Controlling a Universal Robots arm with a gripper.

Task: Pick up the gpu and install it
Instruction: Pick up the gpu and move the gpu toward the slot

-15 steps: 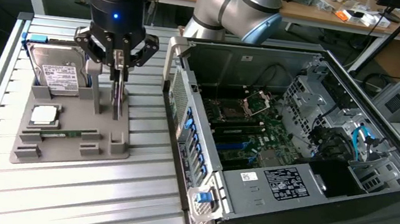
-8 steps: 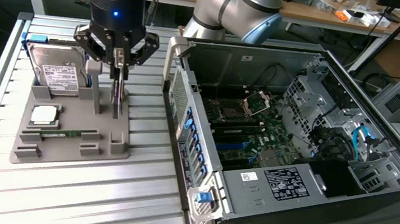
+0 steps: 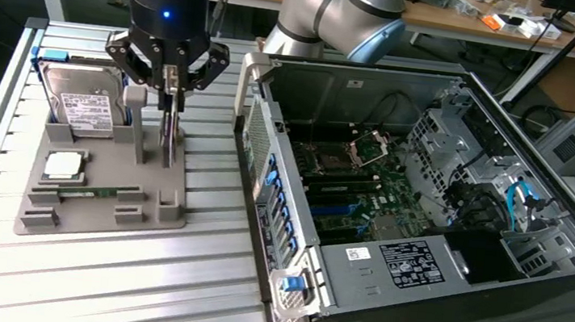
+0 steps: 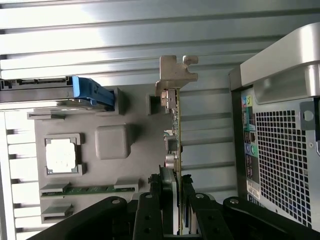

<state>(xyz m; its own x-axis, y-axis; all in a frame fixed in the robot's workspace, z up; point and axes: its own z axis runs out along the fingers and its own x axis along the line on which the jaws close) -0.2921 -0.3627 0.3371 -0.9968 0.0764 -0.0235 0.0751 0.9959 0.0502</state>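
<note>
Here, my gripper [image 3: 171,92] clamps the upright gpu [image 3: 170,135] at the holder tray [image 3: 97,216]; installation in the case [image 3: 267,150], at three o'clock, is not yet done.

gpu [image 3: 168,135] | thin dark card, silver bracket [image 4: 175,75] on one end | standing on edge | left part of tabletop | pinched by tool [image 3: 171,99]
</note>
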